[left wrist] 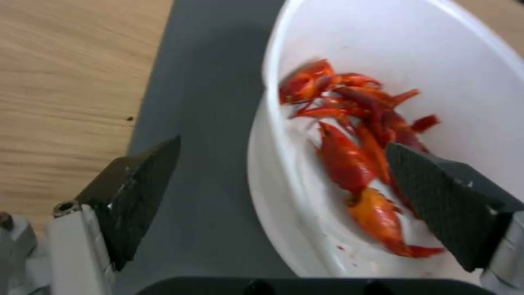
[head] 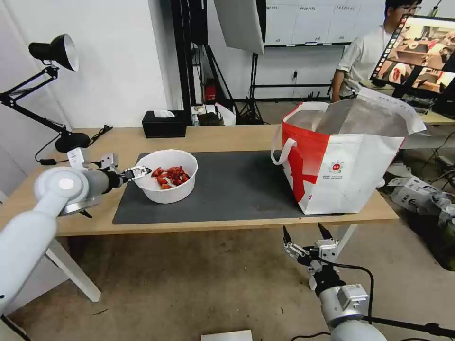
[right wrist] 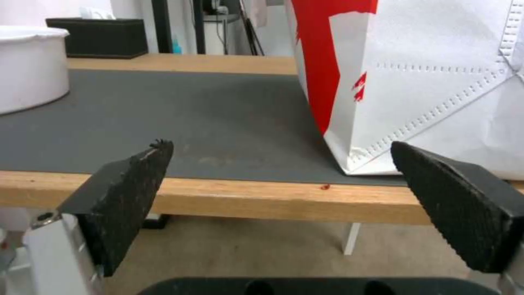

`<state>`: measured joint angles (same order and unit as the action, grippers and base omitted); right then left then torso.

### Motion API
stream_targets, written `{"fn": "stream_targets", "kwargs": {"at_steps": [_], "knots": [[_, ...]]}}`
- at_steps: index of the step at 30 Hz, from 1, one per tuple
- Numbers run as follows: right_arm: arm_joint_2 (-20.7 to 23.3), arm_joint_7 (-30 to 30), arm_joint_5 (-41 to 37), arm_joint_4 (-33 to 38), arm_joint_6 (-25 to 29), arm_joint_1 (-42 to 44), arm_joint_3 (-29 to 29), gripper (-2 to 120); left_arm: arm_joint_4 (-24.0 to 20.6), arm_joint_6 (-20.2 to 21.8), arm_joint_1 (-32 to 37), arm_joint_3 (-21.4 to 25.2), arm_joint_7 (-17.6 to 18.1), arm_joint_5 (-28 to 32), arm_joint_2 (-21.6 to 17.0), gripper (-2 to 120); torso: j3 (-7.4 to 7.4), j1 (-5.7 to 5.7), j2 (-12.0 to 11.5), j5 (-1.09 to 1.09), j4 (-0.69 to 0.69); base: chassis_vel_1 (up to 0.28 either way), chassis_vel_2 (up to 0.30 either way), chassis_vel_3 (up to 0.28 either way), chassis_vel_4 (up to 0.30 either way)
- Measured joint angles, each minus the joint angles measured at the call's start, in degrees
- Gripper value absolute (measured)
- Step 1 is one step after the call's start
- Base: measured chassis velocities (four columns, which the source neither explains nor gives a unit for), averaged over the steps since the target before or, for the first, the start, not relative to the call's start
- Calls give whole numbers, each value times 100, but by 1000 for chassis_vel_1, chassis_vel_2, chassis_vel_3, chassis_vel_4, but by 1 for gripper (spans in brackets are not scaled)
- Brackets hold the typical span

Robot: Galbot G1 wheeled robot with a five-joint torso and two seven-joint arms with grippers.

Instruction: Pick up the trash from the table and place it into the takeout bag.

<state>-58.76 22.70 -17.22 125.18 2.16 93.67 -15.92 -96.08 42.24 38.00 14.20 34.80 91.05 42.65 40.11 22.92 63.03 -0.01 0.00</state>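
The trash in view is a white round bowl (head: 167, 187) of red shellfish scraps (left wrist: 349, 135), standing on the left part of the dark grey mat (head: 237, 189) on the table (head: 227, 137). My left gripper (head: 142, 171) is open and straddles the bowl's left rim (left wrist: 283, 145): one finger (left wrist: 136, 192) is outside over the mat and the other finger (left wrist: 442, 192) is inside above the scraps. The red-and-white takeout bag (head: 346, 166) stands open at the table's right end. My right gripper (head: 303, 230) is held open in front of the table's front edge, a little above table height, facing the bag's lower corner (right wrist: 382, 123).
A black tissue box (head: 163, 124) sits at the back of the table, and a black desk lamp (head: 52, 52) stands at its far left corner. Bare mat lies between bowl and bag. Boxes and cables lie on the floor at the right (head: 422, 194).
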Motion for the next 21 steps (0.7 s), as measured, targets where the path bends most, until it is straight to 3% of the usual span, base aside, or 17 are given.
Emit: {"fn": "stream_targets", "kwargs": {"at_steps": [9, 21], "knots": [[0, 0, 0, 0, 0, 0, 0, 100, 158, -28, -297, -346, 474, 1, 100, 97, 0, 0, 0, 1, 0, 0, 0, 0, 0], [0, 0, 0, 0, 0, 0, 0, 100, 230, -29, -442, -633, 607, 4, 119, 51, -1, -1, 0, 2, 0, 0, 0, 0, 0]]}}
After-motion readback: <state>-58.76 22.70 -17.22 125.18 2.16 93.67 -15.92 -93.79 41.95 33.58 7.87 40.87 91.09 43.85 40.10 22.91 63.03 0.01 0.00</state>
